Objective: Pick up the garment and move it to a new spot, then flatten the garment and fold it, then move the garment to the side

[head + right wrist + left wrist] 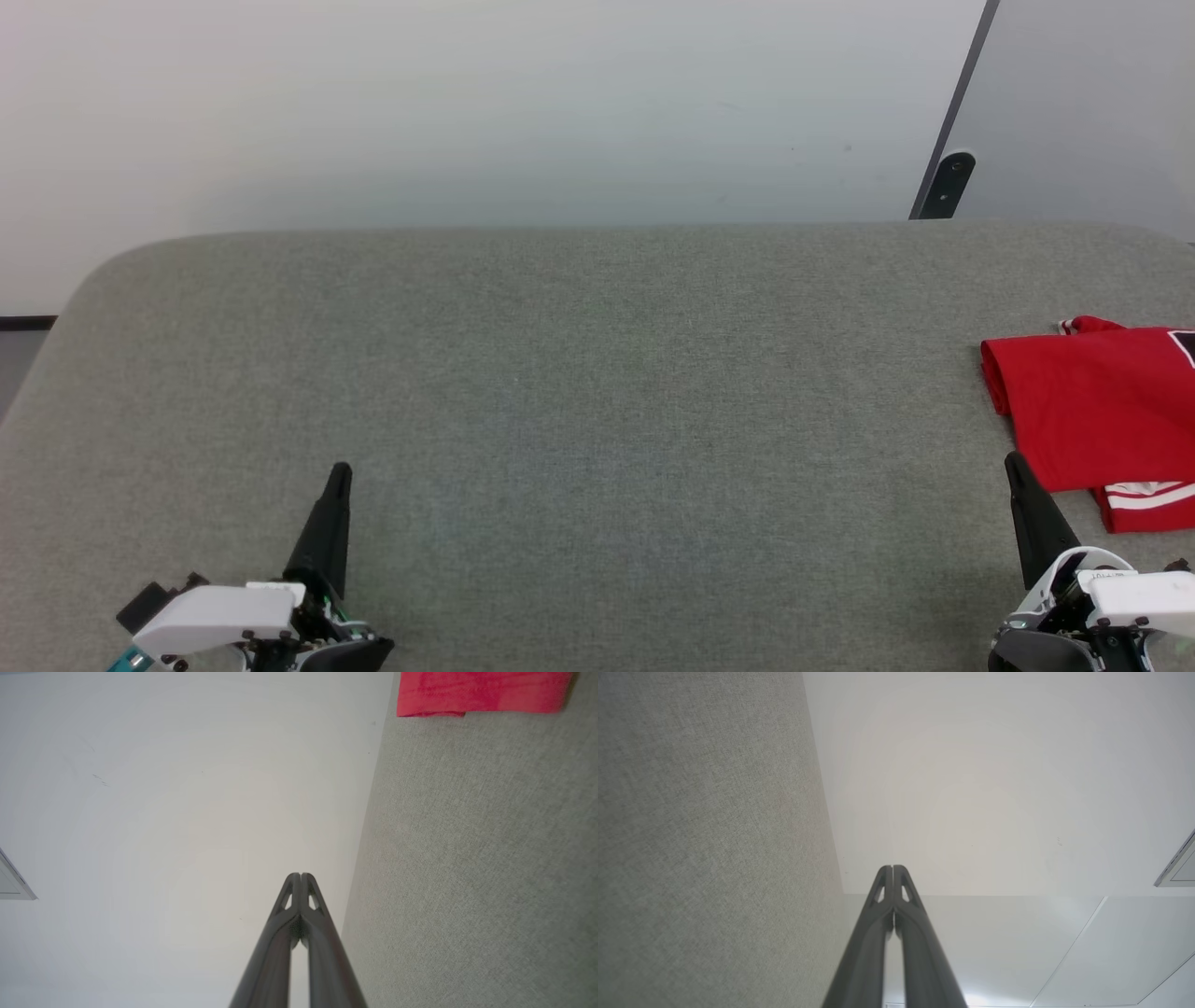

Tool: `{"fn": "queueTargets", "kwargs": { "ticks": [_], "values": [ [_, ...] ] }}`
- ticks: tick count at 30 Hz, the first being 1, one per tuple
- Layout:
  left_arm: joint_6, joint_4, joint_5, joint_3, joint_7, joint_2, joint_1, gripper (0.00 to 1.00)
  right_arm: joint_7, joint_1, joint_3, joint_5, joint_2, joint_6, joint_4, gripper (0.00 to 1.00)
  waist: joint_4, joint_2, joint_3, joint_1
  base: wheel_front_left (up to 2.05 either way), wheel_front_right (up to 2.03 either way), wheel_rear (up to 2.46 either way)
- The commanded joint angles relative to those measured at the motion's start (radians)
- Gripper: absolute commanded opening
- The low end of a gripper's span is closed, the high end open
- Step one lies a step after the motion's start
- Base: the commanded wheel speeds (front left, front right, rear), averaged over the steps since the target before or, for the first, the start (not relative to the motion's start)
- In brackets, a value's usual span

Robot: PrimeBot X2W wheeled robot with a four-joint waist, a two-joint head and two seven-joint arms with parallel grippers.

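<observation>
The small red jersey shirt with white-striped trim [1092, 411] lies folded on the grey fabric bench [597, 373], far to the robot's right. It looks soft, light and limp, probably best pinched along a folded edge through all layers. Left fingers [325, 532] and right fingers [1036, 518] are pressed together — both empty.

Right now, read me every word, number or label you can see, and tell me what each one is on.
No text can be read in full.
garment: a black, white-edged scrap of print at the head view's right edge, cut off, unreadable.
white casing behind the right hand: a tiny marking, too small to read.
</observation>
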Motion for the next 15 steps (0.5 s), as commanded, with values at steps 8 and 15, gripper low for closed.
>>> {"fn": "queueTargets", "kwargs": {
  "ticks": [8,15],
  "values": [
    [-0.006,0.001,-0.003,0.002,0.002,-0.001,-0.009,0.0,-0.002,-0.004,-0.001,0.005,0.003,0.0,0.0,0.0,0.0,0.0,0.0,0.0,0.0,0.0,0.0],
    [-0.006,0.001,-0.003,0.002,0.002,-0.001,-0.009,0.0,-0.002,-0.004,-0.001,0.005,0.003,0.0,0.0,0.0,0.0,0.0,0.0,0.0,0.0,0.0,0.0]
  ]
}}
